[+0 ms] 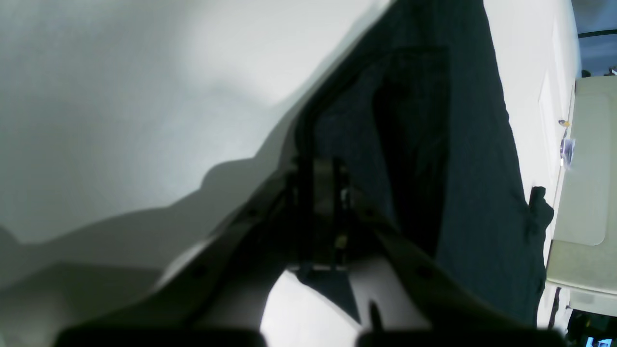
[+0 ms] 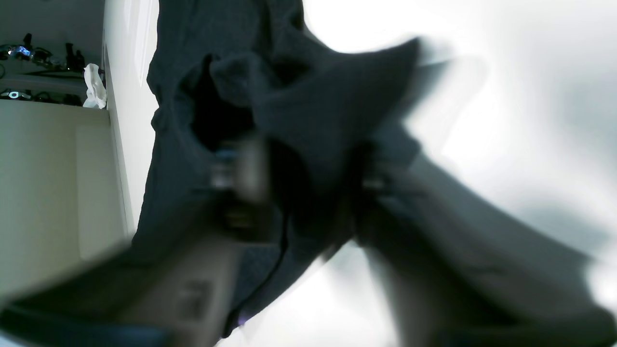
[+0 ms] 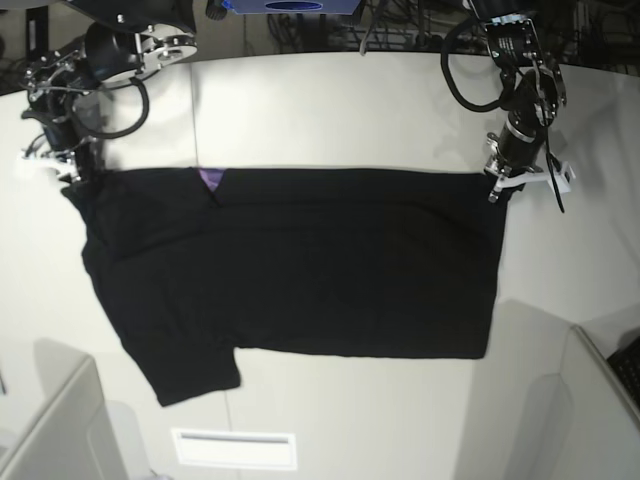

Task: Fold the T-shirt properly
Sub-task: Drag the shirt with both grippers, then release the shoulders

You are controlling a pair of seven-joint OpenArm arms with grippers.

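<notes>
The black T-shirt (image 3: 300, 260) lies spread on the white table (image 3: 340, 110), its top edge folded straight, with a purple print (image 3: 210, 178) showing at that edge. My left gripper (image 3: 497, 184) is at the shirt's top right corner. In the left wrist view it (image 1: 320, 193) is shut on the cloth (image 1: 462, 144). My right gripper (image 3: 75, 180) is at the top left corner. The right wrist view is blurred, but there the gripper (image 2: 303, 183) has bunched cloth (image 2: 313, 111) between its fingers.
A white slot plate (image 3: 235, 448) lies at the table's front edge. Grey panels stand at the front left (image 3: 50, 420) and front right (image 3: 585, 400). Cables and gear crowd the back edge (image 3: 400, 25). The grey panels adjoin the white table.
</notes>
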